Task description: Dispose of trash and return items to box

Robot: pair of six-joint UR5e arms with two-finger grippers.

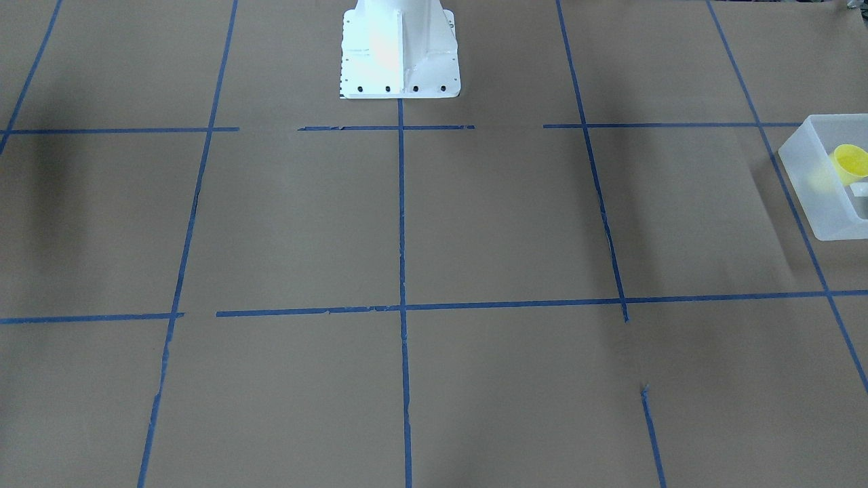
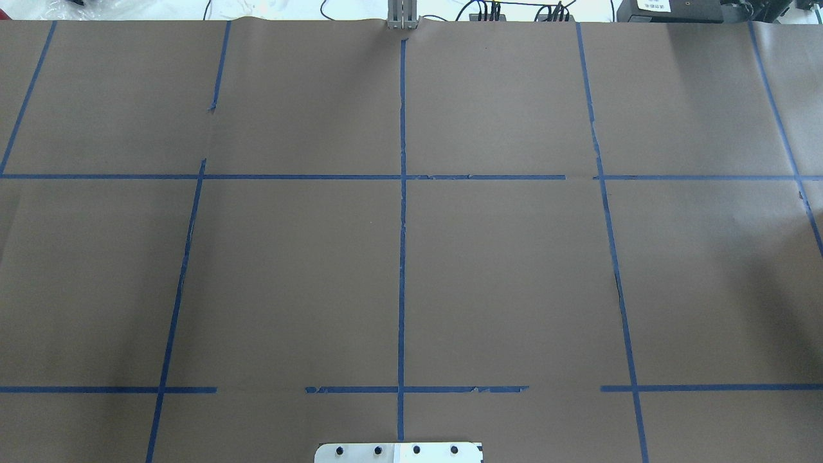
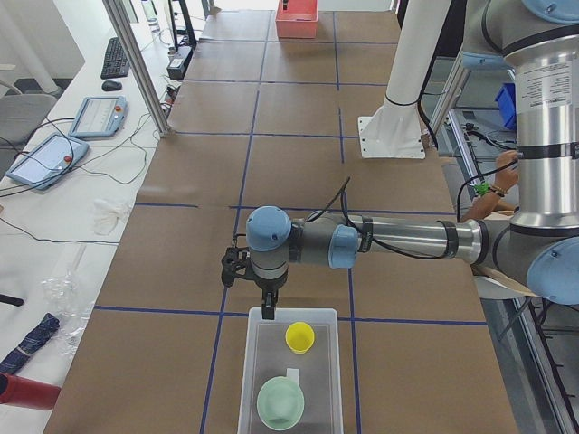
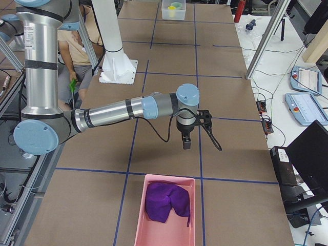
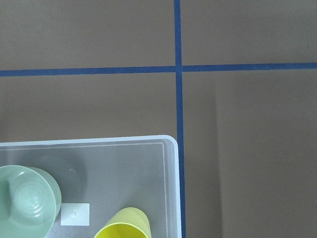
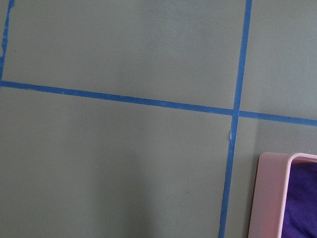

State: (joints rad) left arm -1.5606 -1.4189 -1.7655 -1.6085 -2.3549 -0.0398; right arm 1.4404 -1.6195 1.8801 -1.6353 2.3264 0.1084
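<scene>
The frosted-white box (image 3: 296, 313) stands at the left end of the table. In it, a yellow cup (image 3: 299, 337) stands upright and a mint-green bowl (image 3: 280, 402) sits beside it. The left wrist view shows the box's corner (image 5: 99, 141), the bowl (image 5: 27, 198) and the cup (image 5: 124, 225). My left gripper (image 3: 267, 314) hangs over the box's far edge, holding nothing that I can see. My right gripper (image 4: 186, 144) hangs over bare table beyond a pink bin (image 4: 166, 210). Neither gripper shows in a view that tells open from shut.
The pink bin holds a purple cloth (image 4: 166, 201); its corner shows in the right wrist view (image 6: 270, 193). The box sits at the front-facing view's right edge (image 1: 807, 183). The white robot base (image 1: 399, 47) stands mid-table. A person (image 4: 77, 51) sits behind the robot.
</scene>
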